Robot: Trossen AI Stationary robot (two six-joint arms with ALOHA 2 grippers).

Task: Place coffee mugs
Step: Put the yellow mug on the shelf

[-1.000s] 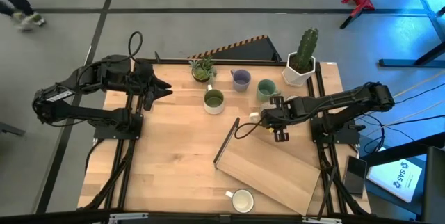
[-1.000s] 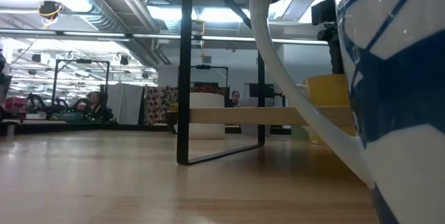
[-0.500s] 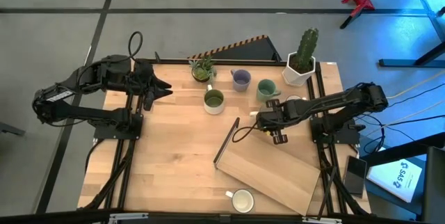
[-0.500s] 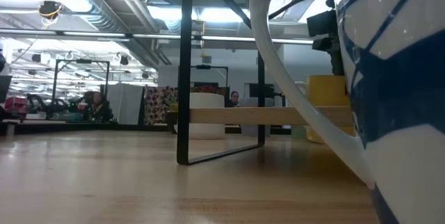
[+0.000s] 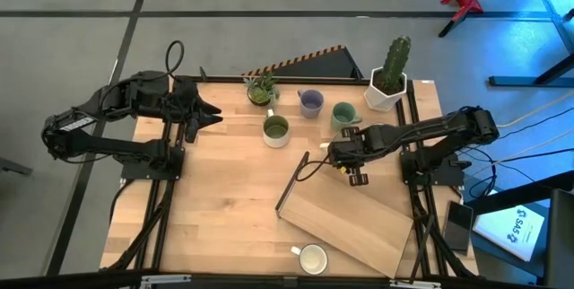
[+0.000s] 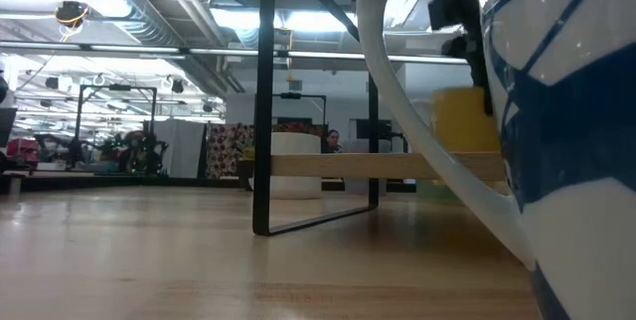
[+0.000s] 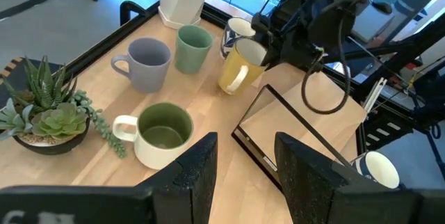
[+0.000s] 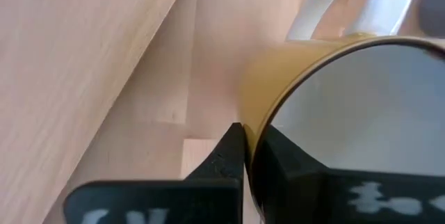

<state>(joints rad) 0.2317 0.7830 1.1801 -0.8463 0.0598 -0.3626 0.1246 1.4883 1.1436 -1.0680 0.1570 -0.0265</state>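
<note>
Your wooden bench [image 5: 224, 199] carries a raised board [image 5: 350, 222]. Your right pincer [image 8: 250, 154] is clamped on the rim of a yellow mug [image 7: 240, 65], held above the board's far edge. It is rigid, glazed, breakable; the rim pinch could slip. Left pincer [image 7: 243, 168] idles open.

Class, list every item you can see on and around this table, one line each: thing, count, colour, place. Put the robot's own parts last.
Yellow mug: 1, yellow with white handle, held above the table beside the shelf.
Olive mug: 1, green, table's far middle.
Lavender mug: 1, far edge.
Teal mug: 1, beside the lavender one.
White mug: 1, near edge.
Cactus pot: 1, white, far right corner.
Succulent pot: 1, dark, far edge.
Wooden shelf: 1, light wood, black frame, right half.
Right gripper: shut on the yellow mug's rim.
Left gripper: open, far left.
</note>
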